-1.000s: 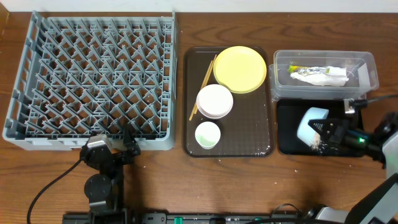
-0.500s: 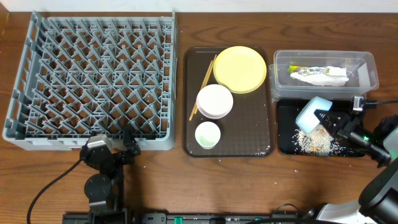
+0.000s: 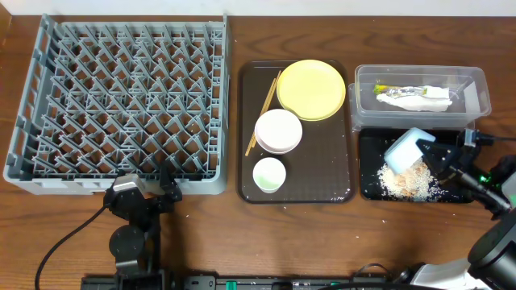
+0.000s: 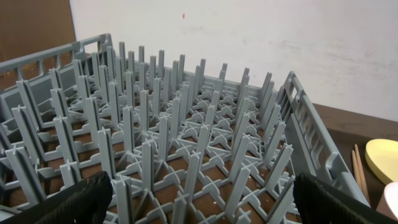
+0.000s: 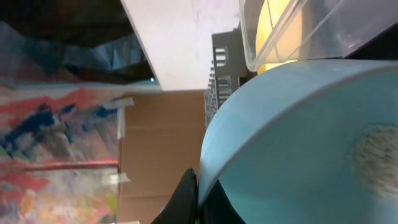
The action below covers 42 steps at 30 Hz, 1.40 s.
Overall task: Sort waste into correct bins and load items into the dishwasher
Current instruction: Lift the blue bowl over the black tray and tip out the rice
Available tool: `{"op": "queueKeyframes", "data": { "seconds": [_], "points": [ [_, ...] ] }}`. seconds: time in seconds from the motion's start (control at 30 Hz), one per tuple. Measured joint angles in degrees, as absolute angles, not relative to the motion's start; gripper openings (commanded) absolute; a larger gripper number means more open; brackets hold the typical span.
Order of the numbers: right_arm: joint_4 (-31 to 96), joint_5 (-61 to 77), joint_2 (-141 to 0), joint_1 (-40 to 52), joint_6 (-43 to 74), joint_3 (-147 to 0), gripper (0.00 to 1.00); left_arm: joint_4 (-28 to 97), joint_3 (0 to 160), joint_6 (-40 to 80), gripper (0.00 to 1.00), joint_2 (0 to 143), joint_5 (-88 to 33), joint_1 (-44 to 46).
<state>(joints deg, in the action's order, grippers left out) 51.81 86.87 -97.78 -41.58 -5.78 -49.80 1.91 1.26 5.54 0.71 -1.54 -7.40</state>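
My right gripper (image 3: 431, 157) is shut on the rim of the light-blue bowl (image 3: 403, 149), tipped on its side over the black tray (image 3: 371, 189). Whitish rice scraps (image 3: 407, 181) lie heaped in that tray. In the right wrist view the bowl (image 5: 298, 143) fills the lower right of the frame, pinched at my gripper (image 5: 202, 193), with a few scraps stuck inside. The clear tub (image 3: 480, 84) holds the green-and-orange wrapper (image 3: 383, 89) and the white wrapper (image 3: 415, 98). My left gripper (image 3: 143, 193) is open at the front edge of the grey dish rack (image 3: 121, 105), also seen in the left wrist view (image 4: 186, 137).
The dark-brown serving tray (image 3: 322, 173) holds the yellow plate (image 3: 311, 89), the white bowl (image 3: 278, 130), the small white cup (image 3: 268, 174) and the chopsticks (image 3: 263, 113). The plate's edge shows in the left wrist view (image 4: 380, 158). Cables run by both arm bases.
The right gripper has tipped the light-blue bowl further and lifted it slightly toward the tub. Rice scraps have poured out into the black tray. The left arm has not moved.
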Motion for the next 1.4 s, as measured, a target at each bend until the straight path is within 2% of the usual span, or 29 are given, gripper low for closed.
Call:
{"op": "queueKeyframes", "data": {
  "seconds": [0.87, 1.07, 1.23, 1.4],
  "points": [
    [48.42, 86.5, -97.78, -44.47, -1.91, -49.69, 0.01, 1.91, 1.26, 5.54, 0.94, 0.71, -1.54, -7.4],
    [48.64, 82.61, -97.76, -44.27, -2.61, -49.69, 0.01, 1.91, 1.26, 5.54, 0.94, 0.71, -1.54, -7.4],
    [53.56, 78.04, -95.2, -39.9, -5.26, -50.0, 0.01, 1.91, 1.26, 5.52, 0.94, 0.71, -1.54, -7.4],
    [58.57, 69.3, -87.31, -30.96, -5.98, -56.29, 0.01, 1.91, 1.26, 5.54, 0.94, 0.71, -1.54, -7.4]
  ]
}}
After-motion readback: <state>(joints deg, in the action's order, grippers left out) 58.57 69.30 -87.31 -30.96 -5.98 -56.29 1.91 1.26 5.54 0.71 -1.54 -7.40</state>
